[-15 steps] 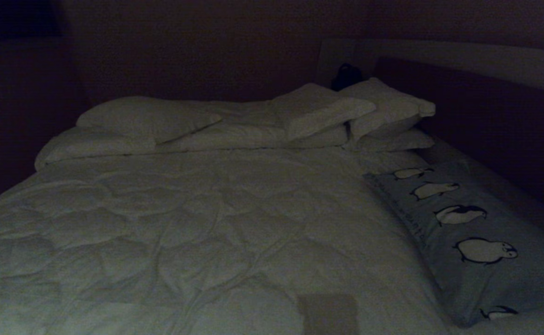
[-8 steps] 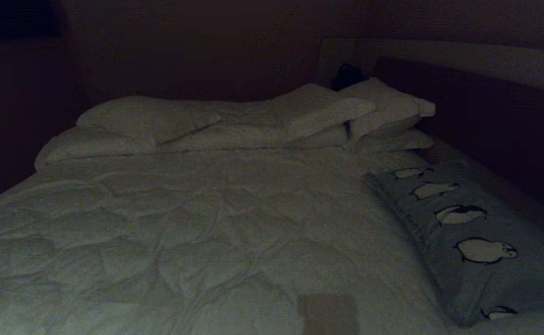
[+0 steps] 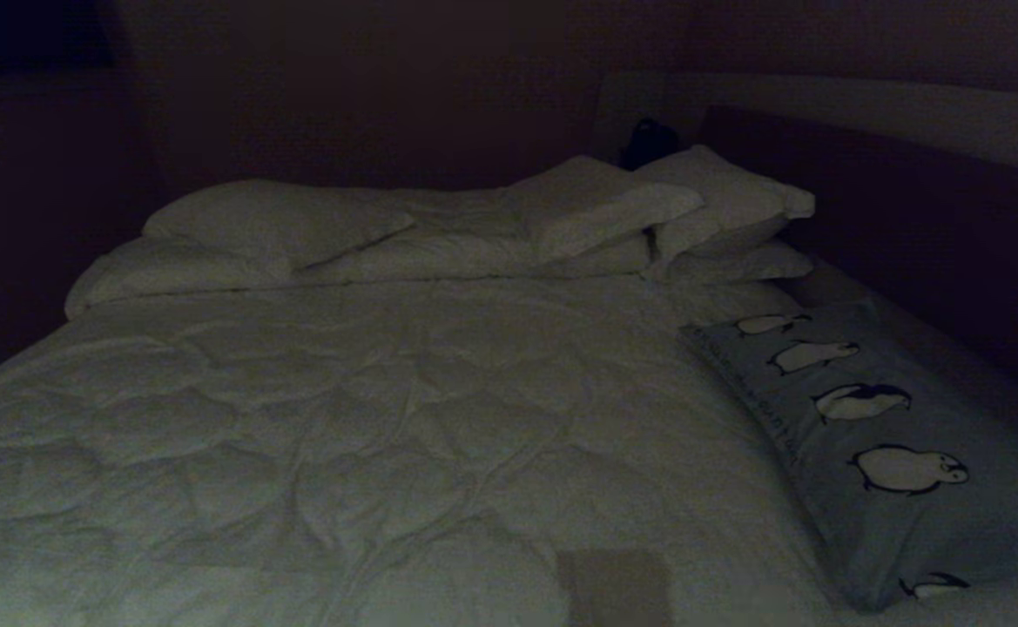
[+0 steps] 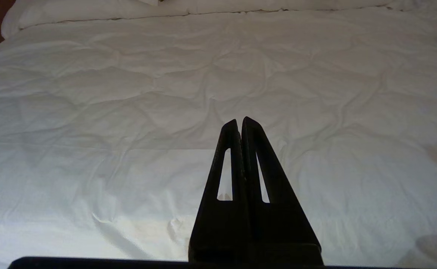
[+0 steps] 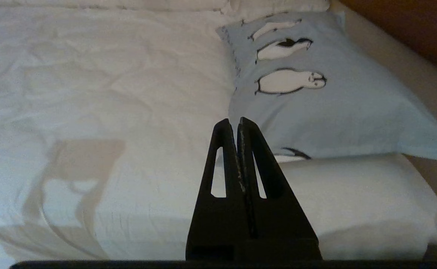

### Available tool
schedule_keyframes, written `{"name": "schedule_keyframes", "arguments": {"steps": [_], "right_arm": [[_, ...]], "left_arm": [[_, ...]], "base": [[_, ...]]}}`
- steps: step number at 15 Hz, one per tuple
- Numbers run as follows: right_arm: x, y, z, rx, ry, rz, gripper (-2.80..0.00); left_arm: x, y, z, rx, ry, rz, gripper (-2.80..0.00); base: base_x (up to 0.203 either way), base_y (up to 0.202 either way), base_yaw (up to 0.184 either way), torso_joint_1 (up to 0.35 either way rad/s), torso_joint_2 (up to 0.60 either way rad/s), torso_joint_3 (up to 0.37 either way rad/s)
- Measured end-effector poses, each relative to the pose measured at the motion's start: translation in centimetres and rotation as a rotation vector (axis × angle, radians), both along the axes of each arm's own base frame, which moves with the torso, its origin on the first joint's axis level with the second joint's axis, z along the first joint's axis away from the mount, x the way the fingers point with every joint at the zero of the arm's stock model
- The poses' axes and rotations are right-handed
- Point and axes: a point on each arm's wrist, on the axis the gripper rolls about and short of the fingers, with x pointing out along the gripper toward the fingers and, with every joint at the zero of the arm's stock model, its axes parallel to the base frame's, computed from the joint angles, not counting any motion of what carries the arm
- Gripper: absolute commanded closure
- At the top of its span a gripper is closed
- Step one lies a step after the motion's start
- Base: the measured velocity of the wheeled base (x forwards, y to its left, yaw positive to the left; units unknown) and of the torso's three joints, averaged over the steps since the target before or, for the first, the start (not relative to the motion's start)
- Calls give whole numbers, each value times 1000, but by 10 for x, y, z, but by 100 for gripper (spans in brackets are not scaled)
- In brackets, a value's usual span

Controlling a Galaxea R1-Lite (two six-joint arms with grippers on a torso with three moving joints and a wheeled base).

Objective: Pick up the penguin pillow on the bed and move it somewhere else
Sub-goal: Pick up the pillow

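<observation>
Penguin pillow [image 5: 326,108] is the item under inspection, and we record its bearing from each arm first. From the right wrist view, the right gripper [image 5: 237,121] sits nearest us, its two black fingers pressed together with nothing between them. It is held over the near part of the bed [image 3: 369,418], short of the pillow and apart from it. The pillow's near end lies just ahead of those fingertips and off toward the bed's right edge.

From the left wrist view, the left gripper [image 4: 239,122] is likewise clenched on nothing, pointing across bare white duvet [image 4: 136,97] near the middle of the bed; no part of the pillow shows ahead of it. We judge the right arm clearly the nearer and the natural one for the pick.

Moving outward, the head view shows the pillow [image 3: 892,435] lying flat along the right edge of the bed, its long axis running from the near right corner up toward the head end, roughly parallel to that edge. The printed penguins line up along the same axis. Neither arm appears in this view.

Farthest off, the white pillows [image 3: 439,231] are stacked across the head of the bed, just beyond the pillow's far end.

Our assessment: the pick has not begun. The right gripper must open and travel forward and rightward to reach the near end, and, by our reckoning, close on the soft cover across the short dimension.
</observation>
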Motion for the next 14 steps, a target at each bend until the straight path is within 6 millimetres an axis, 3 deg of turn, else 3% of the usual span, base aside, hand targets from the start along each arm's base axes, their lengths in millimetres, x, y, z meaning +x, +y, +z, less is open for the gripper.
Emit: {"name": "schedule_keyframes", "arguments": {"steps": [14], "right_arm": [[3, 0, -9, 21, 32, -12, 0]], "left_arm": [[0, 0, 0, 0, -1, 0, 0]], "base": [[0, 0, 0, 0, 0, 0]]}}
